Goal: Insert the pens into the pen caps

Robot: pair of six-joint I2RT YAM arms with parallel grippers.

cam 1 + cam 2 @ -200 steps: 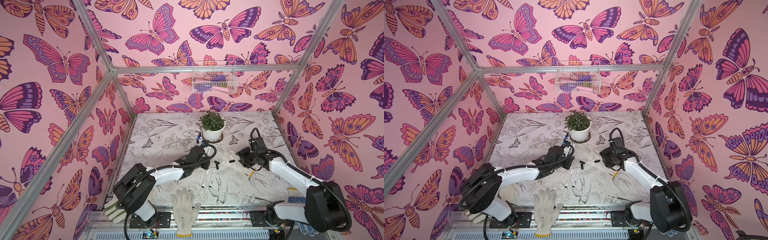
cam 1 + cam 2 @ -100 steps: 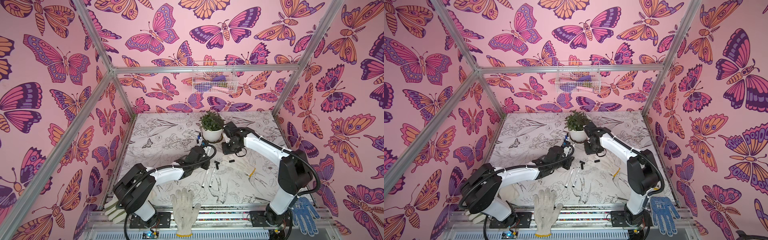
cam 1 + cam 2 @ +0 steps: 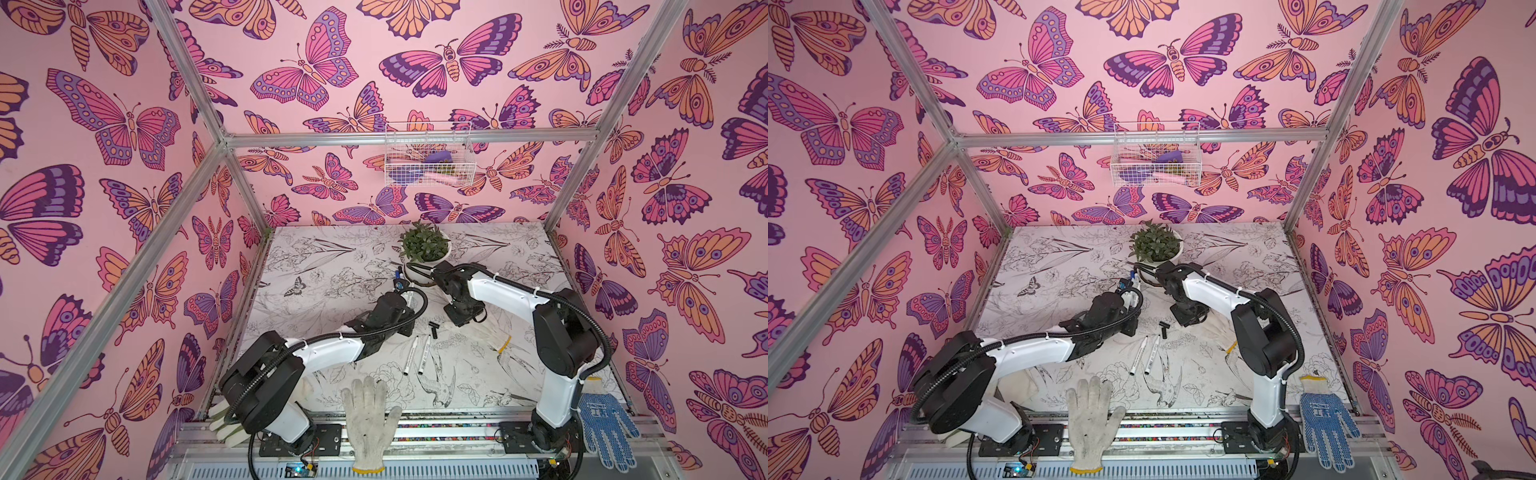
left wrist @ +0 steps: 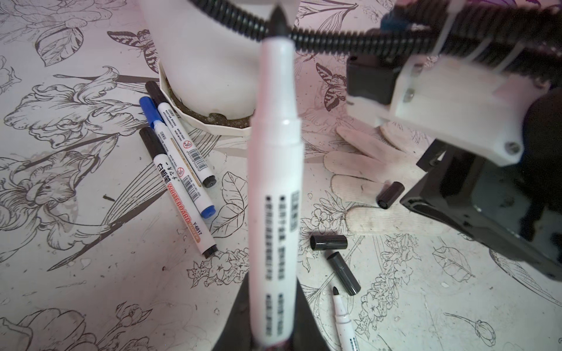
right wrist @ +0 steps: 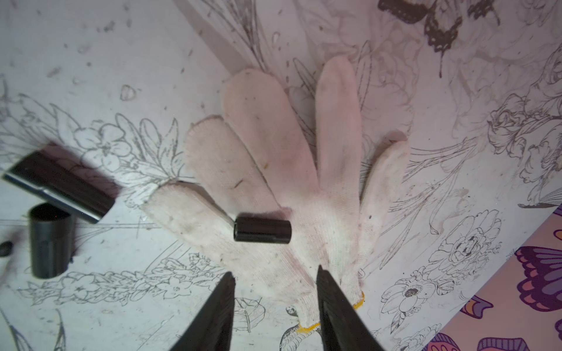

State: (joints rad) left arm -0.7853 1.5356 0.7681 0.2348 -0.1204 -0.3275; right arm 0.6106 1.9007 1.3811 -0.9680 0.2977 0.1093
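We see our left tool (image 4: 269,334) pinching a slim white marker pen (image 4: 275,182) with its black tip bare, our right tool (image 5: 275,272) spread apart just beside a short black plastic cap (image 5: 262,232), that cap lying on a white knitted glove (image 5: 273,152), on the flower-print tabletop (image 4: 106,288)

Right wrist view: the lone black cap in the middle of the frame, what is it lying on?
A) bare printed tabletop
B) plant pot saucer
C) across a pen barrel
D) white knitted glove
D: the black cap lies on its side on the white knitted glove, at the base of the glove's fingers, with glove fabric showing all around it.
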